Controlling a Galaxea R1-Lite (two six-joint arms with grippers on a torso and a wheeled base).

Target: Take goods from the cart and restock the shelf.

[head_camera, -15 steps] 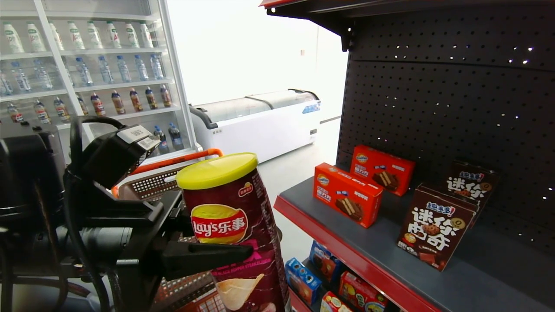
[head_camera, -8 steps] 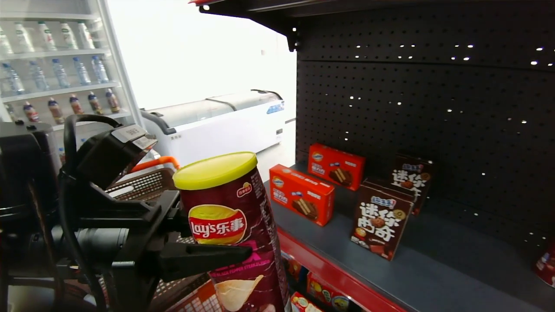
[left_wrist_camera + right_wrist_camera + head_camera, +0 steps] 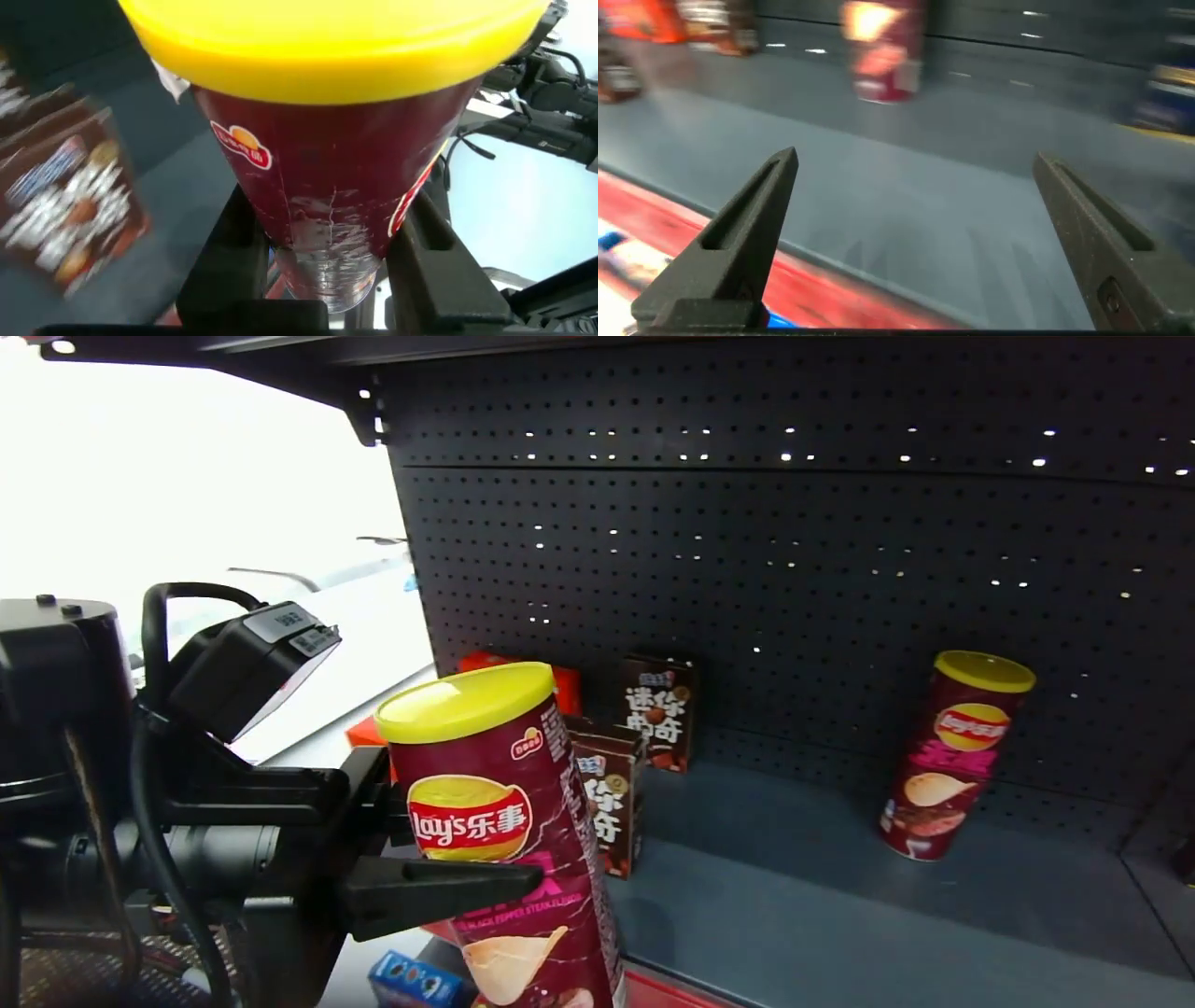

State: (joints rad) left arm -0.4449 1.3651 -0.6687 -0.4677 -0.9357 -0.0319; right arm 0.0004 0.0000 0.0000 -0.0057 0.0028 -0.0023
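L gripper clamped tight on chip can. Can is upright w/ yellow lid up, held at front edge of shelf, near brown boxes. R gripper wide open, nothing in it, over shelf board. 2nd can stands on shelf by back panel, well apart to the right.

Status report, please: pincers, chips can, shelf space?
Left pincer shut on chips can. Right pincer open, empty. On shelf: boxes and second can, gap between.
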